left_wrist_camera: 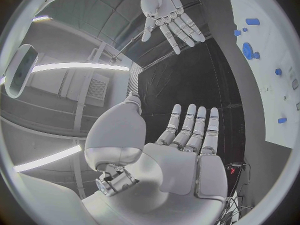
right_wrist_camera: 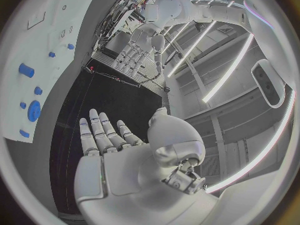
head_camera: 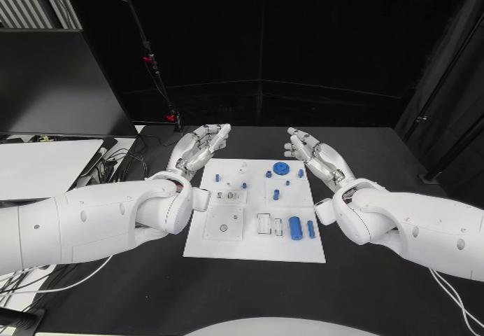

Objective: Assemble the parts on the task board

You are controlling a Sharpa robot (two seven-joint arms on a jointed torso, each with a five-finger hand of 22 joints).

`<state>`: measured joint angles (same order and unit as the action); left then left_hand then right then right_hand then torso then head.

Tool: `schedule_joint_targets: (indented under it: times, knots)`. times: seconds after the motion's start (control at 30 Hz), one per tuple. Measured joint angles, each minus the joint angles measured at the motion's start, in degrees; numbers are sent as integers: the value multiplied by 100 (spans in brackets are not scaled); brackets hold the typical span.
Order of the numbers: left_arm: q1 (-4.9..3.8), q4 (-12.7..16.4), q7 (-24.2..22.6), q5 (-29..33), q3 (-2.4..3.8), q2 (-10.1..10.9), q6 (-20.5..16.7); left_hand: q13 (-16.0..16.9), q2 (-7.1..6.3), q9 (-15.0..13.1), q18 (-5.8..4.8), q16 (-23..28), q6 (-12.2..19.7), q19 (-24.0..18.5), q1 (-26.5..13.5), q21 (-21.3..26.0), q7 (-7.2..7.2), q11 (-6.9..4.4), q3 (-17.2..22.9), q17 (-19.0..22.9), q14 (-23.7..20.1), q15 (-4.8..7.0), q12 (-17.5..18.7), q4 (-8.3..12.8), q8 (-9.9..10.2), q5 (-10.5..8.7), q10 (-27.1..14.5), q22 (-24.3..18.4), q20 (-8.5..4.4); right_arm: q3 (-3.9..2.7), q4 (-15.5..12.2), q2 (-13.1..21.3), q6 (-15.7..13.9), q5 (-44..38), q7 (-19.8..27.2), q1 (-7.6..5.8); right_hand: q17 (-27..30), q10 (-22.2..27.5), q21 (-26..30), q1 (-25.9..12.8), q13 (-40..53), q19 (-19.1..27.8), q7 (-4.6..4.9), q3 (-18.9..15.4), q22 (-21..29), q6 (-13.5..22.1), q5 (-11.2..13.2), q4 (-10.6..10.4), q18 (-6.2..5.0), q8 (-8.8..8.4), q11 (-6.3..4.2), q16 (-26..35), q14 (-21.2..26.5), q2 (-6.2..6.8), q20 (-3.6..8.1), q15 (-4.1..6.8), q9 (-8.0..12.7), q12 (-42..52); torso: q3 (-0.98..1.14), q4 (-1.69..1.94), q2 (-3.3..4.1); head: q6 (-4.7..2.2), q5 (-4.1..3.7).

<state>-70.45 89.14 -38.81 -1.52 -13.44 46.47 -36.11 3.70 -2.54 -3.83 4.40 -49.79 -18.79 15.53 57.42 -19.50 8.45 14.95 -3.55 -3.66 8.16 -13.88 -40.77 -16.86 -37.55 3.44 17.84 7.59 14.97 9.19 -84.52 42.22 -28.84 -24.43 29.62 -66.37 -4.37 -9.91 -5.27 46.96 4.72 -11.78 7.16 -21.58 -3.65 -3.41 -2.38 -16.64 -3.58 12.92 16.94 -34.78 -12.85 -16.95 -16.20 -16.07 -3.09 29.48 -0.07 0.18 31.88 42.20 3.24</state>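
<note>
A black table (head_camera: 393, 150) is filling the middle of the scene, with dark curtains hanging behind it. The white task board (head_camera: 257, 248) is lying flat at the table's centre, between the two arms. It is carrying small blue parts: a round disc-like part (head_camera: 280, 168) near its far edge, a larger blue cylinder (head_camera: 296, 227) lying on its side near the near right corner with a slimmer blue piece (head_camera: 310, 229) just beside it, and several tiny blue pegs (head_camera: 276, 194) standing in the board's right half. The left half is showing pale outlined recesses and a few clear or white pieces — too small to tell apart.

The left hand (head_camera: 202, 147) is hovering just beyond the board's far left corner, fingers stretched out and spread, holding nothing. The right hand (head_camera: 312, 155) is mirroring it by the far right corner — fingers likewise straight and apart, nothing in them.

Off the table's left side, a white panel (head_camera: 45, 164) is lying beside some cables (head_camera: 126, 162).
</note>
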Motion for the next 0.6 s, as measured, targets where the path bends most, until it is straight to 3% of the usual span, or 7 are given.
schedule_joint_targets:
  times: [0.17,0.23,0.3,0.37,0.43,0.53,0.6]
  knots:
    - [-42,-12,-3,-3,0,8,40,0,0,0,0,24,-8,-2,0,0,7,0,0,0,0,0,0,0,0,-1,0,-3,1,-4,-21,83,74,-18,-24,-5,-2,-250,-173,108,41,-281,0,75,-89,0,0,-6,-54,68,-9,-109,-341,12,-18,39,0,288,-2,24,99,-29,-10]
    - [-52,-11,-3,-5,0,19,56,0,0,0,0,24,-7,12,0,0,7,17,0,0,19,-19,0,0,0,-1,18,-3,15,-4,-24,119,96,-37,-44,-5,-16,-381,-386,108,50,-689,0,85,-205,0,-5,-15,-88,112,-26,-221,-684,12,-11,99,0,387,-2,35,135,-23,-2]
    - [-59,-3,-4,-6,0,39,68,0,0,1,0,24,-27,19,0,0,-12,1,0,1,19,-19,0,0,0,-1,40,-2,22,-4,-34,151,113,-63,-62,-5,-33,-531,-751,108,50,-1410,0,107,-392,0,-24,-5,-223,168,-45,-369,-1251,12,11,192,0,469,1,51,183,-16,3]
    - [-71,5,-4,-7,0,65,76,-5,0,1,0,24,-47,50,0,-53,8,11,0,1,19,-19,0,0,0,-1,51,-1,53,-6,-46,186,130,-96,-86,-8,-25,-643,-1009,158,45,-1950,0,107,-515,0,-24,-5,-224,203,-56,-413,-1655,23,25,253,0,495,4,67,225,-15,7]
    - [-79,8,-5,-7,0,79,79,-6,37,1,0,50,-79,60,37,-65,-1,28,0,1,41,-41,0,0,0,-2,69,7,62,-8,-47,213,145,-125,-111,-25,18,-739,-1140,162,28,-2262,0,107,-566,0,-24,-5,-313,225,-70,-408,-1955,19,38,298,0,534,7,88,273,-12,13]
    - [-79,24,-6,-7,0,92,83,-6,54,1,6,50,-81,62,54,-65,1,11,0,1,42,-42,39,0,30,-2,91,7,64,-11,-47,262,188,-184,-169,-62,72,-811,-1243,208,-20,-2555,0,149,-582,0,-24,-8,-312,239,-97,-278,-2271,17,53,348,-1,535,12,121,342,-12,4]
    - [-82,68,-6,-7,0,107,85,-6,98,1,87,83,-117,81,98,-65,1,11,0,1,42,-42,40,0,38,32,92,7,83,-11,-47,298,232,-237,-217,-117,65,-932,-1308,234,-42,-2738,0,188,-599,0,-24,-19,-365,269,-119,-262,-2540,2,69,402,-1,559,14,147,395,2,-12]
